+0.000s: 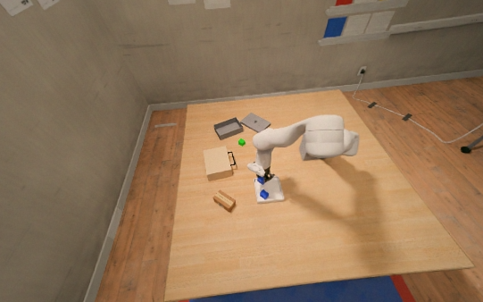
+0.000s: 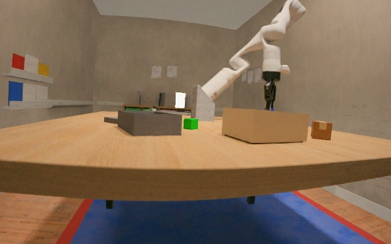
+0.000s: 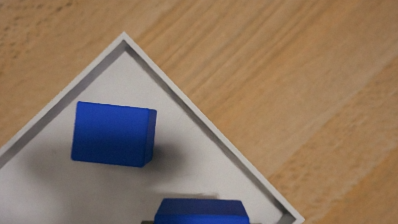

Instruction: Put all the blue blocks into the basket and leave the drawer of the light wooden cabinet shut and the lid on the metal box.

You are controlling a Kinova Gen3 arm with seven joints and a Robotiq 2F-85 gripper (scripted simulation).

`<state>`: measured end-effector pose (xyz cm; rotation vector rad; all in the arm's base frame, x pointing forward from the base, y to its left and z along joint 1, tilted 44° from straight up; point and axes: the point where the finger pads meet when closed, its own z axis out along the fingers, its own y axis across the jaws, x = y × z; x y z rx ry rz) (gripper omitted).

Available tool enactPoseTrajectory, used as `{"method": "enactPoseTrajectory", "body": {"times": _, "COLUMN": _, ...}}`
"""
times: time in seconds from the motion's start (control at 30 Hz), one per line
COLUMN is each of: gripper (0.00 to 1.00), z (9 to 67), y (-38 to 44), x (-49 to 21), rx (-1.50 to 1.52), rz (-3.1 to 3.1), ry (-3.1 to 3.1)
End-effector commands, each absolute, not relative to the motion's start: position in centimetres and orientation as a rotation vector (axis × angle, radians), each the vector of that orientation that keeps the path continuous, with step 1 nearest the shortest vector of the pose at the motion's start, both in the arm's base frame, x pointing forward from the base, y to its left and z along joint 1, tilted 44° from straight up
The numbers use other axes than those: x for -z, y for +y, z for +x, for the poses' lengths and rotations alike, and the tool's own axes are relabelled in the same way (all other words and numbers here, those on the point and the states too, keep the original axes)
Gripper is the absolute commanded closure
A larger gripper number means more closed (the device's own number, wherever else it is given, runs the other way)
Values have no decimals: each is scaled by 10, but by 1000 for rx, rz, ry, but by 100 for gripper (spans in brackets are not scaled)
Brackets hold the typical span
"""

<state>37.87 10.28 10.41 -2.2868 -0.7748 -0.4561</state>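
My gripper (image 1: 265, 177) (image 2: 269, 107) is shut on a blue block (image 1: 261, 180) (image 2: 272, 110) (image 3: 201, 210), low over the white basket (image 1: 275, 193) (image 3: 125, 75), inside its rim. A second blue block (image 1: 264, 195) (image 3: 112, 134) lies in the basket near one corner. The light wooden cabinet (image 1: 217, 162) (image 2: 264, 124) has a black handle (image 1: 232, 159); its drawer looks shut. The grey metal box (image 1: 229, 129) (image 2: 152, 123) is open. Its lid (image 1: 259, 125) (image 2: 110, 119) lies beside it on the table.
A green block (image 1: 241, 142) (image 2: 191, 123) lies between the metal box and the cabinet. A brown box with a pale strip (image 1: 224, 201) (image 2: 321, 131) stands left of the basket in the top view. The arm's base stands at the right of the cabinet there.
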Motion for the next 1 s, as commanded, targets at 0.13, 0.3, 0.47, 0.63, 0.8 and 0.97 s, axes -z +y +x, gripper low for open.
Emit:
{"method": "enactPoseTrajectory", "body": {"times": 0.13, "gripper": 90, "z": 381, "y": 111, "x": -95, "rx": 458, "rz": -2288, "ry": -774}}
{"method": "enactPoseTrajectory", "body": {"times": 0.3, "gripper": 90, "z": 381, "y": 117, "x": -90, "rx": 458, "rz": -2288, "ry": -774}}
{"method": "enactPoseTrajectory", "body": {"times": 0.47, "gripper": 90, "z": 382, "y": 119, "x": -87, "rx": 458, "rz": -2288, "ry": -774}}
{"method": "enactPoseTrajectory", "body": {"times": 0.63, "gripper": 90, "z": 383, "y": 123, "x": -82, "rx": 458, "rz": -2288, "ry": -774}}
{"method": "enactPoseTrajectory", "body": {"times": 0.8, "gripper": 90, "z": 383, "y": 127, "x": -79, "rx": 458, "rz": -2288, "ry": -774}}
{"method": "enactPoseTrajectory", "body": {"times": 0.97, "gripper": 90, "z": 383, "y": 128, "x": -78, "rx": 458, "rz": -2288, "ry": -774}}
